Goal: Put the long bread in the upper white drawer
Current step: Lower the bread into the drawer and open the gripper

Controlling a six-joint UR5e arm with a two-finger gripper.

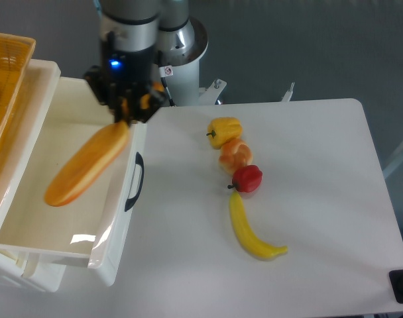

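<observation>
The long bread (86, 165) is an orange-tan loaf hanging tilted over the open upper white drawer (69, 199), its lower end down to the left. My gripper (126, 114) is shut on the loaf's upper right end, above the drawer's front right corner. The drawer's inside shows white and bare under the loaf, and the black handle (134, 181) sits on its front panel.
On the table to the right lie a yellow pepper (225, 131), a small orange bun (235, 155), a red apple (247, 178) and a curved yellow banana (251, 232) in a line. A yellow woven basket (6, 79) stands at the far left above the drawer.
</observation>
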